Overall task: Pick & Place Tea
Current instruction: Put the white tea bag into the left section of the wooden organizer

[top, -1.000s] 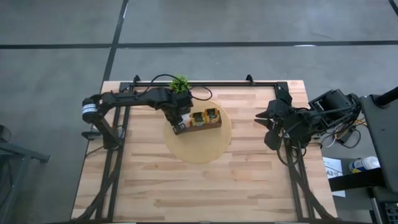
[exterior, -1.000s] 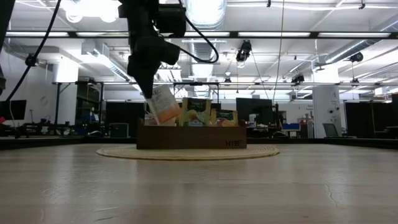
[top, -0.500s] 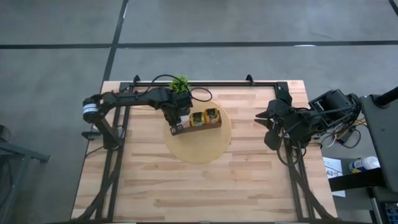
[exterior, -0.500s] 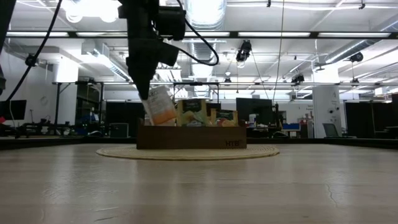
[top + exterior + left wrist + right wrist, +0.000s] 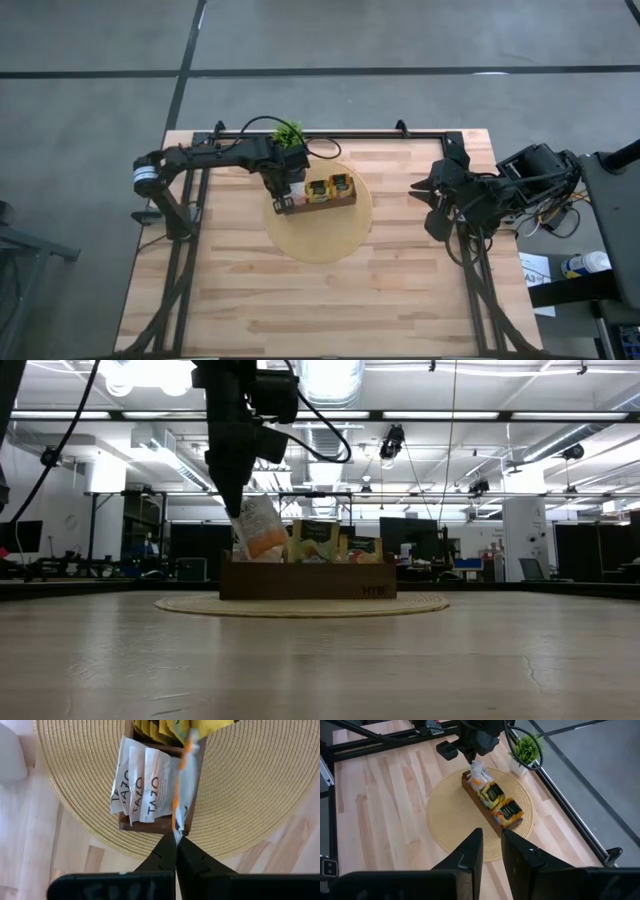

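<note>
My left gripper (image 5: 283,192) points down over the left end of the brown tray (image 5: 335,203), shut on a white-and-orange tea sachet (image 5: 262,530). The tray stands on a round woven mat (image 5: 318,240). Its end compartment holds white sachets (image 5: 135,785), and dark green-and-yellow ones (image 5: 340,184) fill the compartments beside it. My right gripper (image 5: 415,187) waits raised near the table's right edge, open, with nothing between its fingers (image 5: 472,850). My left gripper pinches the sachet's top edge (image 5: 176,831) between its two fingertips, coming from above and pointing down. The sachet hangs tilted below the fingers. Its lower end (image 5: 268,556) dips behind the tray's near wall, into the end compartment.
A small green potted plant (image 5: 290,135) stands just beyond the tray, close to my left arm. A black frame rail (image 5: 380,133) runs along the table's far edge. Bare wood (image 5: 300,310) lies in front of the mat.
My left gripper has stayed over the tray's left end and rolled a little about its own axis. The held sachet has swung slightly with it, its lower end staying in the compartment.
</note>
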